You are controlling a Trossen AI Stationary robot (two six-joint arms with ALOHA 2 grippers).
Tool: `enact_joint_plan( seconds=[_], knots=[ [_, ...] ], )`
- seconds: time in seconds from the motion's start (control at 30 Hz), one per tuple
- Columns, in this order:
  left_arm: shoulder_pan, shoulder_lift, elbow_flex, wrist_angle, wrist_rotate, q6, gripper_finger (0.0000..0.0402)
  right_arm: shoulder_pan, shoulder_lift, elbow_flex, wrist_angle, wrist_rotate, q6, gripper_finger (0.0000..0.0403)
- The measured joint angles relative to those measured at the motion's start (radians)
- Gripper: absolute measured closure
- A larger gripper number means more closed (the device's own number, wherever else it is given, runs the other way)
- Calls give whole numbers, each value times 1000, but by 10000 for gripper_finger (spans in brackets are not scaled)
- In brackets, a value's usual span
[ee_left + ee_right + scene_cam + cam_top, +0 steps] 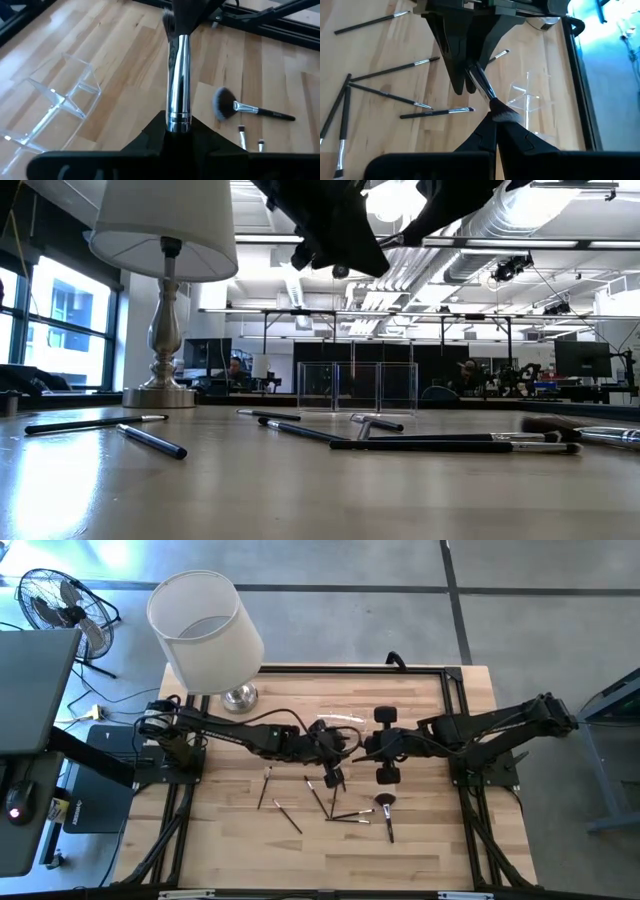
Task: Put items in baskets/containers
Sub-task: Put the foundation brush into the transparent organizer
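Brushes: one (179, 95) is pinched by both the left claw (178, 131) and right claw (496, 122); light, stiff, slippery; grip mid-ferrule, holder (338, 721) at twelve o'clock.

floor: grey concrete (530, 600) | fan (60, 605) far left | windows (60, 320) | ceiling lights (400, 200)

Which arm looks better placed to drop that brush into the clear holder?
Probably left: the left end effector grips the brush by its silver ferrule, with the clear holder close beside it. The right end effector only meets the bristle head.
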Motion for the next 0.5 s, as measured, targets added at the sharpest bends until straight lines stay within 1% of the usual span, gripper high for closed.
enact_joint_plan(
  seconds=[0.13,0.23,0.27,0.43,0.5],
  knots=[
    [1,0,-1,0,-2,26,368,0,0,0,16,19,0,398],
    [1,0,-1,-2,-4,25,369,0,-5,0,23,11,0,377],
    [0,0,-1,1,-18,18,369,0,-8,0,23,12,0,367],
    [0,0,-1,24,-148,-26,369,-2,-55,0,-20,26,25,313],
    [1,-1,-21,76,-177,-42,369,-2,-90,0,-50,19,62,293]
  ],
)
